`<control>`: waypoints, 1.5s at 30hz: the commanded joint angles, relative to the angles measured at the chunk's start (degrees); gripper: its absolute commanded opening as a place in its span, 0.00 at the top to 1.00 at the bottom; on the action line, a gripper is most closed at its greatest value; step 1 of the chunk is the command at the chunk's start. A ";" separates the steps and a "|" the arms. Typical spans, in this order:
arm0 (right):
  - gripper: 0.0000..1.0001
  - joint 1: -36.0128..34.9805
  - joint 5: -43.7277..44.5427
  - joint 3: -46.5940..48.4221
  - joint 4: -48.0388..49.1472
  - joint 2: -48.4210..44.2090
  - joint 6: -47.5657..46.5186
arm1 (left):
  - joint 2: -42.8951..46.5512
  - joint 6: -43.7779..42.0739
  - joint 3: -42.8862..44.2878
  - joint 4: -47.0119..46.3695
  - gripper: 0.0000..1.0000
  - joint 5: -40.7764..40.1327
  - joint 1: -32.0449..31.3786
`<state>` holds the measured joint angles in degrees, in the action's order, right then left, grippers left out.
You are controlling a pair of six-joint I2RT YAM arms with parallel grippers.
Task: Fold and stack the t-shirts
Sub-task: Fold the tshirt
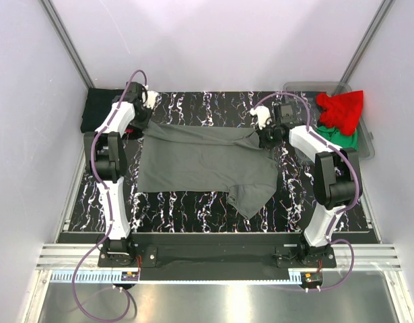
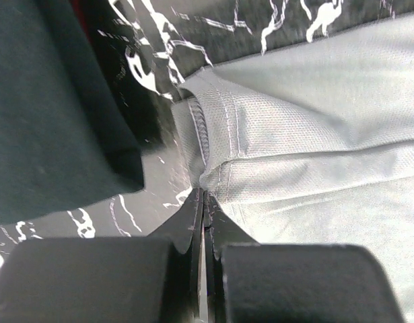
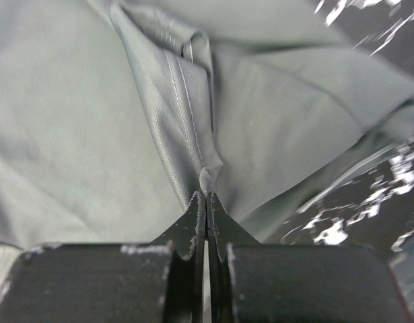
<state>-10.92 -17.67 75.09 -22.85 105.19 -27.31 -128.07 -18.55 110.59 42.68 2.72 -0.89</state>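
Note:
A large dark grey t-shirt lies spread on the marbled black table, one sleeve trailing toward the near edge. My left gripper is at the shirt's far left corner. In the left wrist view its jaws are shut on the stitched hem of the dark grey t-shirt. My right gripper is at the far right corner, and its jaws are shut on a bunched fold of the same shirt. A black t-shirt lies at the far left, also in the left wrist view.
A clear grey plastic bin stands at the far right, holding a red t-shirt on top of a green one. Lilac walls with metal posts close in the table on three sides.

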 commanded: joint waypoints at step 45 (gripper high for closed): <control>0.51 -0.68 -20.12 35.03 -17.58 26.82 1.29 | -0.78 -2.20 3.23 -2.07 0.66 -4.65 -5.62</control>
<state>-10.02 -35.70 107.48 -39.90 130.52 -26.68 -130.04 -19.99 113.40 42.44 -0.21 -6.46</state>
